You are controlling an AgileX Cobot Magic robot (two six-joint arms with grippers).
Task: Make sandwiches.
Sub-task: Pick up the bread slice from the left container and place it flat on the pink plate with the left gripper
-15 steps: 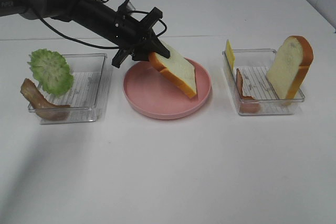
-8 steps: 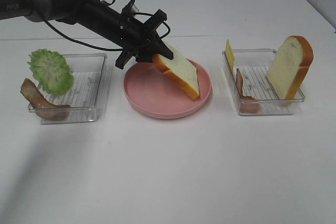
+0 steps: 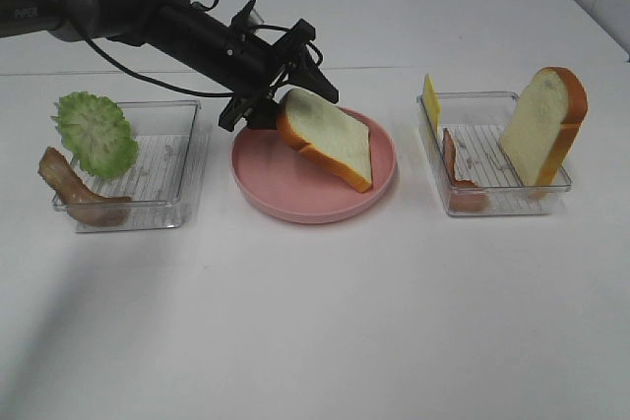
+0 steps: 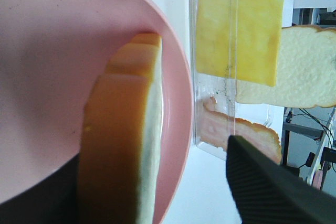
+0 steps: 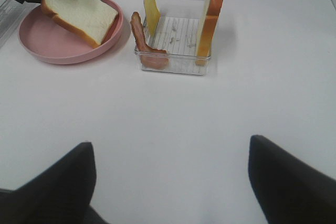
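Left tray (image 3: 185,145) at 9 o'clock on desk (image 3: 315,322): lettuce (image 3: 95,133) upright at its far-left rim, left bacon (image 3: 74,189) draped over the near-left corner. Left tool (image 3: 295,103) has fingers apart, straddling the raised end of bread (image 3: 330,140) without clamping it. Bread is tilted, white face up, long axis 10-to-4 o'clock. Its high end points to 10 and its low crust end sits on plate (image 3: 285,199) by the 3 o'clock rim. Right tray (image 3: 497,206) at 3 o'clock: cheese (image 3: 430,102) upright at far-left corner, right bacon (image 3: 455,172) along left wall, spare bread (image 3: 544,125) on edge at right wall. Right tool (image 5: 169,142) has fingers wide apart above desk.
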